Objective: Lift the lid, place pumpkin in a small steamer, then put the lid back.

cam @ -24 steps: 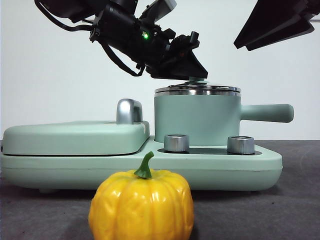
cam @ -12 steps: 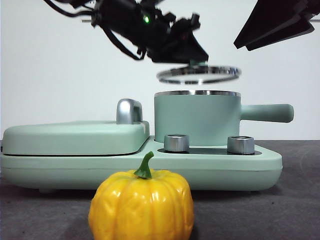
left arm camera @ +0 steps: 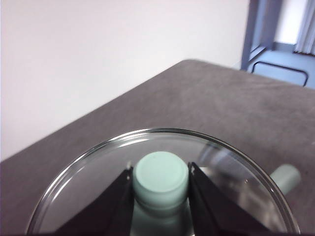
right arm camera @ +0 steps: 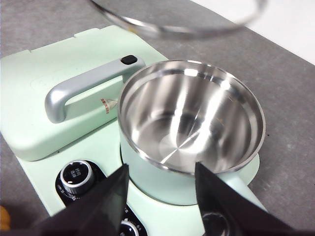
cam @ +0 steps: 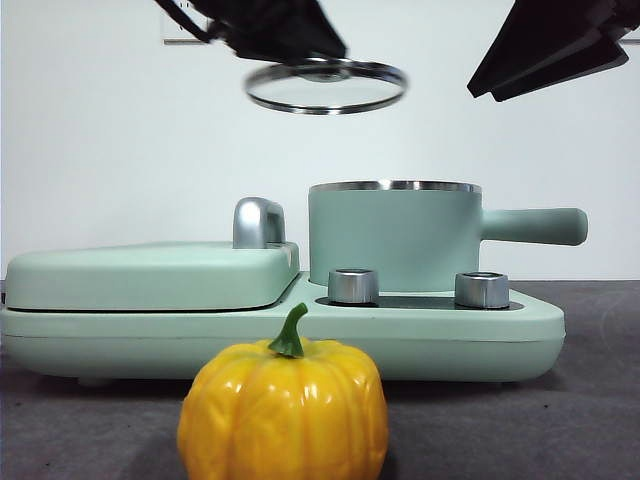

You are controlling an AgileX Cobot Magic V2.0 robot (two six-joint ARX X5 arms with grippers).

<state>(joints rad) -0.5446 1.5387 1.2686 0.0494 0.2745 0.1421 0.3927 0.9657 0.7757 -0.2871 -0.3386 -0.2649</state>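
Left claw: the left claw [left arm camera: 160, 189] is being seen clenched on the small mint-green knob [left arm camera: 161, 176] at the centre of the round clear glass lid with a shiny steel rim [cam: 326, 87]; in the front view the lid is being held high in the air, well above the pot and off toward the side of the flat cover.

Right claw: the right claw [right arm camera: 160, 189] is being held released and empty, poised above the pot's near rim; nothing is being gripped between its jaws.

Step in hand: the lid-lifting step is being judged as done in effect, since the lid is being carried clear of the pot; it is not yet being set down anywhere.

Small steamer: the mint-green cylindrical pot with a steel rim and a long straight side handle [cam: 395, 235] is standing open on the wide flat mint-green appliance base [cam: 500, 325], its bare steel inside [right arm camera: 189, 118] being shown empty.

Pumpkin: the small glossy yellow-orange ribbed toy pumpkin with a curved green stem [cam: 283, 410] is sitting upright on the grey tabletop [cam: 580, 420], in front of the base and apart from both claws.

Next move: the free right claw is probably being called on to come down to the pumpkin, clear of the base's front edge, while the lid is being kept away from the pot's mouth.

In the way: the two silver control knobs [cam: 353, 286] are lying between pumpkin and pot, and the large flat mint-green cover with a silver handle [cam: 150, 272] is lying beside the pot; the pumpkin looks about as wide as the pot, so a centred drop is being judged necessary.
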